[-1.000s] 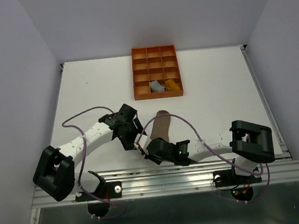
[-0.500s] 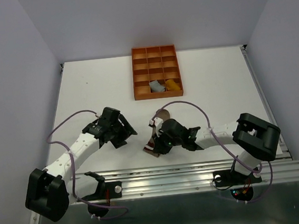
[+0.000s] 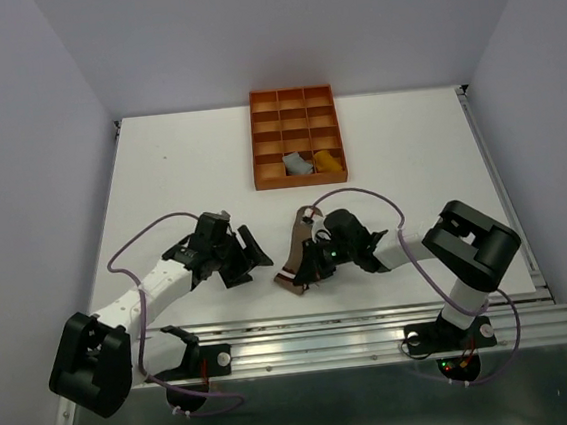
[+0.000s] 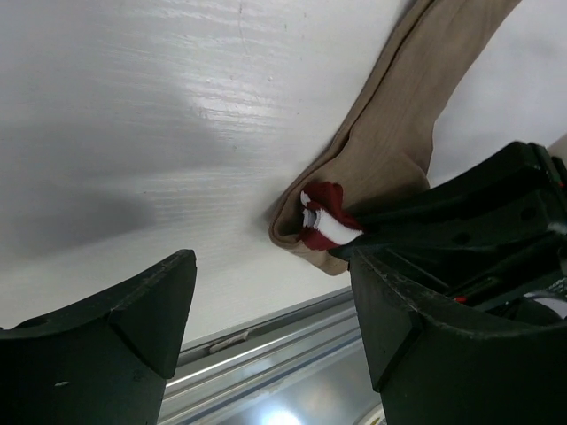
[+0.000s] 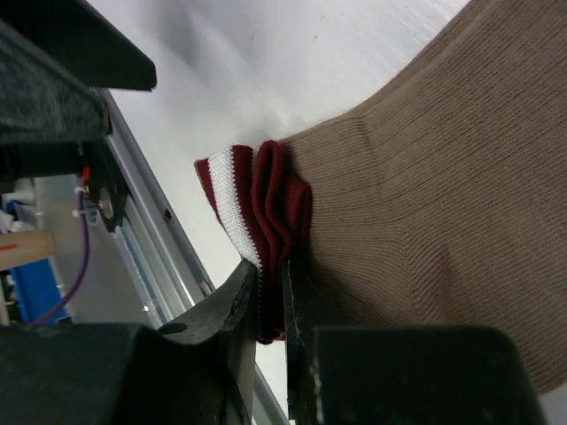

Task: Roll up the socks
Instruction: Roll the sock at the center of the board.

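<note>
Two down, I reckon: the grey sock (image 3: 299,164) and yellow sock (image 3: 329,160) sit bunched in the orange tray (image 3: 255,140), too small to judge how neatly. The brown sock (image 3: 297,243) is stretched out on the table on the tray's near side, not rolled yet. My right gripper (image 5: 268,305) is pinching its striped cuff (image 5: 252,212), and my left gripper (image 4: 275,310) gapes empty beside it. The toe is cut off in both wrist views.
</note>
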You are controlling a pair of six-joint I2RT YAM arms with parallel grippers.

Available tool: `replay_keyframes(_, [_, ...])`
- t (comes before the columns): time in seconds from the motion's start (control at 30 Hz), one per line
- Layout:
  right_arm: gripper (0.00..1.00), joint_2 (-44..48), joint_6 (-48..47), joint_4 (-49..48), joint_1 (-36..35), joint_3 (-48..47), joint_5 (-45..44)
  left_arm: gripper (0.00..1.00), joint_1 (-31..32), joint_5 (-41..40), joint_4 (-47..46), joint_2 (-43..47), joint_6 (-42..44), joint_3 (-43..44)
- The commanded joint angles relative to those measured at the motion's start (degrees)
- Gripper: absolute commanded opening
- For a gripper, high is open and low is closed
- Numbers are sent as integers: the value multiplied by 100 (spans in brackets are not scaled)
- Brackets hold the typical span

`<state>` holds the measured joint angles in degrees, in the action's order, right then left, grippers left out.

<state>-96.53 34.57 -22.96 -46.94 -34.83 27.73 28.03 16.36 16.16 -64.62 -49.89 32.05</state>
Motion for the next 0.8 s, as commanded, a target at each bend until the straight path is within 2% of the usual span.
replay_keyframes(0.0, [1, -330, 489, -156, 246, 152, 207, 81, 79, 482, -605, -24, 278, -217])
replay_keyframes(0.13, [1, -673, 779, -156, 614, 204, 365, 81, 211, 570, -886, -234, 348, -331])
replay_keyframes(0.5, [1, -885, 894, 55, 730, 161, 356, 81, 660, 447, -1572, -621, 357, -498])
replay_keyframes(0.77, [1, -990, 762, 169, 730, 29, 435, 70, 730, 412, -2126, -1333, 313, -446])
